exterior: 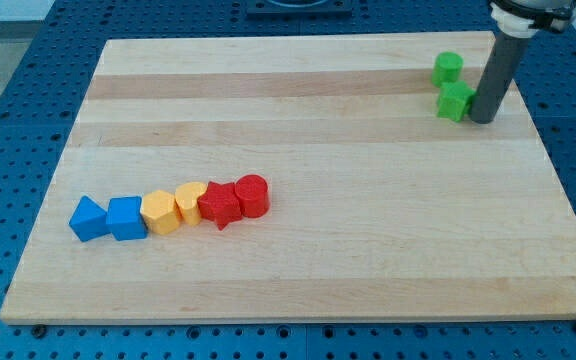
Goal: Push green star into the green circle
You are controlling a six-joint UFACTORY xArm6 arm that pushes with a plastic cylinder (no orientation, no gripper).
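The green star (455,101) lies near the board's top right corner. The green circle (448,67) sits just above it, toward the view's top, with a narrow gap between them. My tip (483,120) rests on the board right beside the star, on its right side, touching or nearly touching it. The dark rod rises from there to the view's top edge.
A row of blocks lies at the lower left of the wooden board (298,250): a blue block (88,218), a blue block (126,218), an orange block (159,212), a yellow heart (190,201), a red star (220,205) and a red circle (252,194).
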